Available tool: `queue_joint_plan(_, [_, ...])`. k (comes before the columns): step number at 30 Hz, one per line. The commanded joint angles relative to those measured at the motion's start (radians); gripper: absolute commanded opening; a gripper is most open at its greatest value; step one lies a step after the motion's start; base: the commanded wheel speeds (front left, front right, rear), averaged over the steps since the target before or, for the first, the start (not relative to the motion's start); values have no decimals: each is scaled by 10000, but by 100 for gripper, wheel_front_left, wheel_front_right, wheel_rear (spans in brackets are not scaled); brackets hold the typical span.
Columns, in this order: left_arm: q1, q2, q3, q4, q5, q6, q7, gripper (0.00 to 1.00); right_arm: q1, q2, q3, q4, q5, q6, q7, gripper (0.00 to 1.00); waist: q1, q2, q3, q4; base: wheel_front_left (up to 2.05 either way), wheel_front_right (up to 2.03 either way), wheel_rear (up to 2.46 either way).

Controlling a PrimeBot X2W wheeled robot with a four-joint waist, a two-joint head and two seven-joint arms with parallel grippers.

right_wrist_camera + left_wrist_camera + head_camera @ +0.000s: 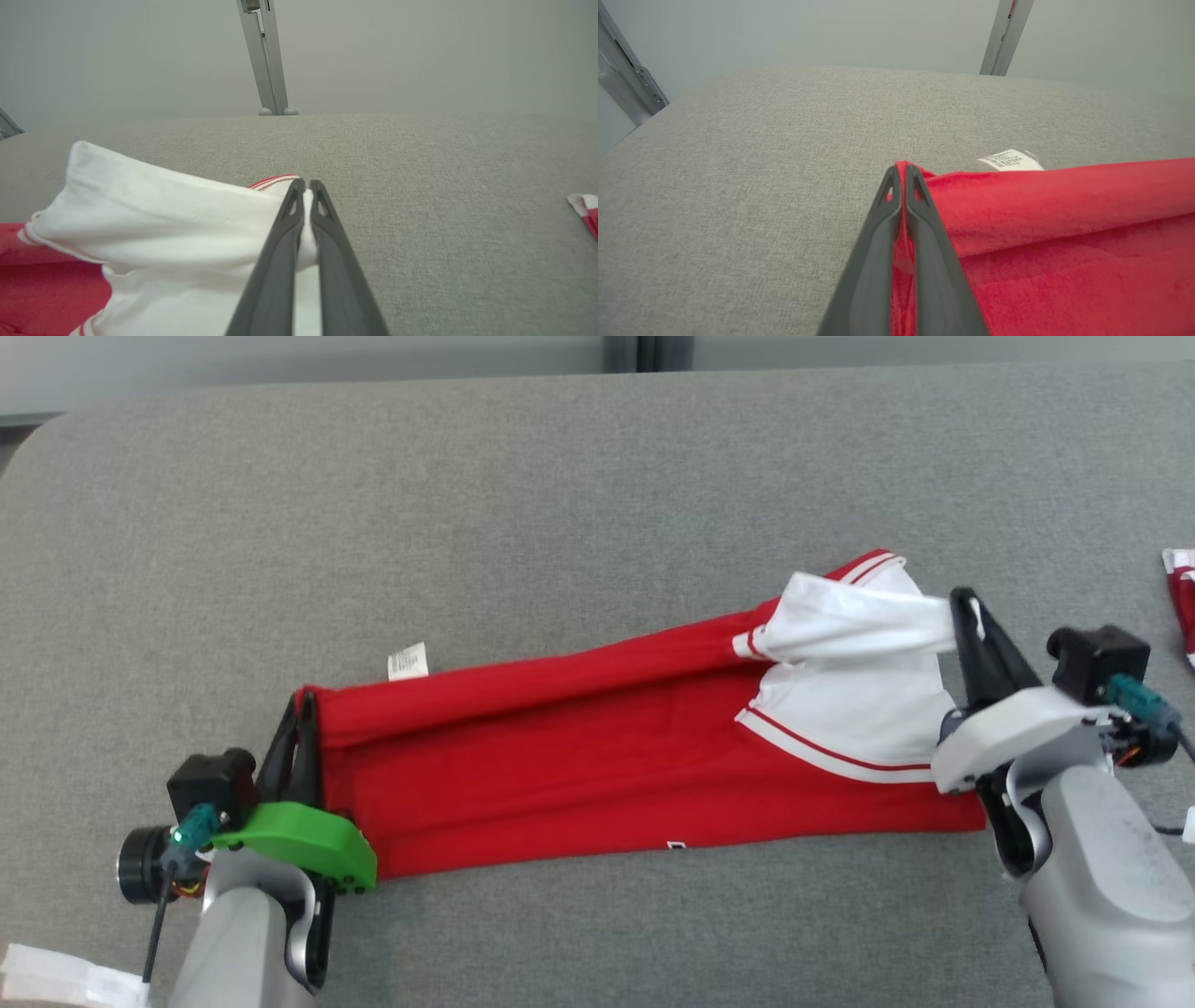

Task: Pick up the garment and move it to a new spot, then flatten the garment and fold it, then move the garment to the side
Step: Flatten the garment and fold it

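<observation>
The garment [579,756] lies stretched as a long red band across the grey surface, folded lengthwise, with its white sleeves [850,681] bunched at the right end. My left gripper [301,705] is shut on the red hem corner at the left end; red cloth [1017,224] shows between its fingers [901,179] in the left wrist view. My right gripper [966,607] is shut on the white sleeve fabric [163,210], pinched between the fingertips [306,189] and held slightly off the surface. A white care label [408,661] sticks out from the upper edge.
The grey padded tabletop [560,504] extends wide behind the garment. A smaller red and white cloth [1181,593] lies at the far right edge, also seen as a cloth corner [586,210]. A white scrap [65,975] sits at the lower left. A metal post [264,56] stands behind.
</observation>
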Motion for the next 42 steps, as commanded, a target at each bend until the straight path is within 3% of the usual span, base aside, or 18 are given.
queue_joint_plan(1, [340,-22,-8,36,101,5,6,0,400,27,72,-25,117,-13,-42,0,0,0,-420,-341,0,0,0])
queue_joint_plan(3, [692,-78,138,66,41,5,6,0,798,59,178,95,237,-14,-42,0,0,0,-493,-358,0,0,0])
queue_joint_plan(5, [999,-159,163,49,123,5,6,82,1024,71,281,134,224,-13,-42,40,0,0,-544,-349,0,0,0])
queue_joint_plan(6, [1143,-187,185,-42,188,3,6,100,1141,92,293,196,264,-13,-42,100,0,0,-561,-321,0,0,0])
queue_joint_plan(14, [2139,-296,468,-1245,3,377,6,100,808,-47,103,640,276,-13,-41,100,0,0,-568,144,0,0,0])
queue_joint_plan(24, [2184,-291,-424,-1768,-679,798,6,100,209,155,683,3141,712,-4,851,100,0,0,-453,835,0,0,0])
queue_joint_plan(25, [2159,-293,-459,-1778,-679,813,6,100,266,195,768,3315,805,-4,916,60,0,0,-452,851,0,0,0])
queue_joint_plan(26, [2135,-293,-486,-1797,-698,825,6,100,301,219,855,3477,925,-4,926,27,0,0,-453,855,0,0,0])
queue_joint_plan(27, [2126,-292,-491,-1826,-702,842,6,100,297,199,909,3574,1010,-4,859,0,0,0,-455,846,0,0,0])
queue_joint_plan(31, [2241,-294,-458,-1880,-601,863,6,100,225,-94,793,3899,1211,-19,454,0,0,0,-538,628,0,0,0])
queue_joint_plan(36, [2310,-295,-569,-1915,-573,793,6,100,-155,-815,-283,3731,899,-25,-29,0,0,0,-653,271,0,0,0])
queue_joint_plan(39, [2295,-290,-794,-1876,-526,726,6,100,14,-912,-1262,2599,203,-14,-37,0,0,0,-738,92,0,0,0])
queue_joint_plan(42, [2302,-289,-919,-1809,-474,709,6,100,421,-470,-1905,1369,-368,-14,-34,0,0,0,-843,-27,0,0,0])
